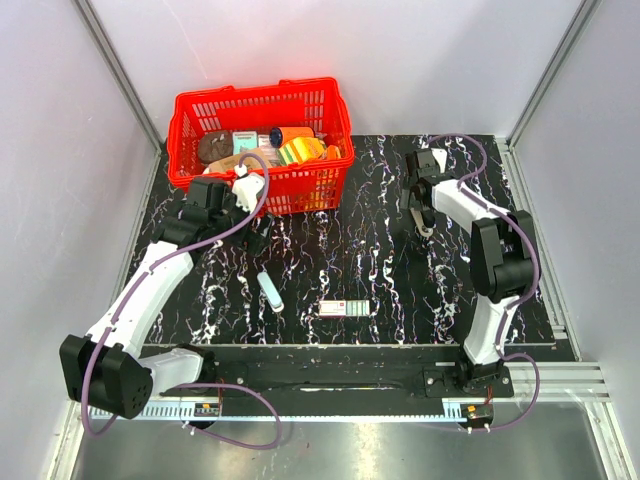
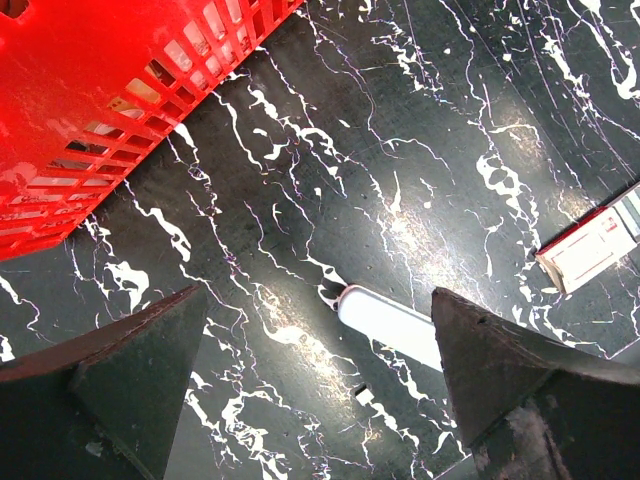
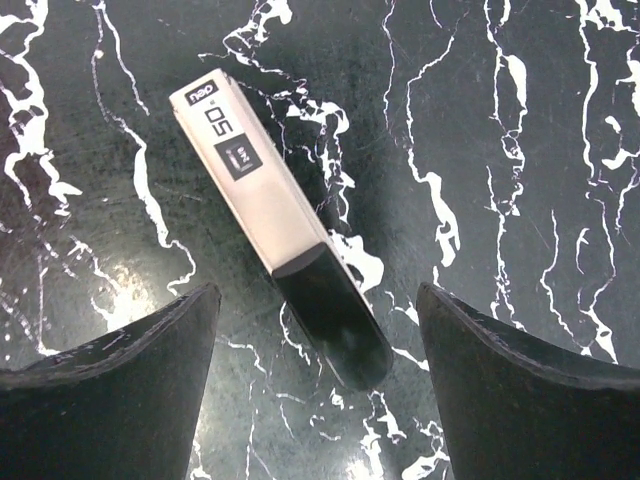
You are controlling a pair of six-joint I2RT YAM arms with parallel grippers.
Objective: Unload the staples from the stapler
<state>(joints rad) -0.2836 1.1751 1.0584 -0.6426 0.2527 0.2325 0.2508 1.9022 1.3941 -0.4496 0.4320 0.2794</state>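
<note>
Right hand [image 3: 315, 300] stands open — the stapler [image 3: 270, 215] lies untouched between its fingers [image 3: 110, 390]. Left hand [image 2: 318, 298] gapes empty beside a cluttered basket [image 1: 262, 100].

1 stapler [image 3: 270, 230], 1 red basket [image 1: 310, 185], 1 small box [image 1: 343, 308], 1 white oblong obj [image 1: 270, 290].

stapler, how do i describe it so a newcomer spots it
On the black marbled table, look right of the red basket, directly below the right arm's pincer. The stapler lies flat there, a slim bar, half pale, half glossy black, unlike the red-and-white box and white oblong nearer the table's middle.
</note>
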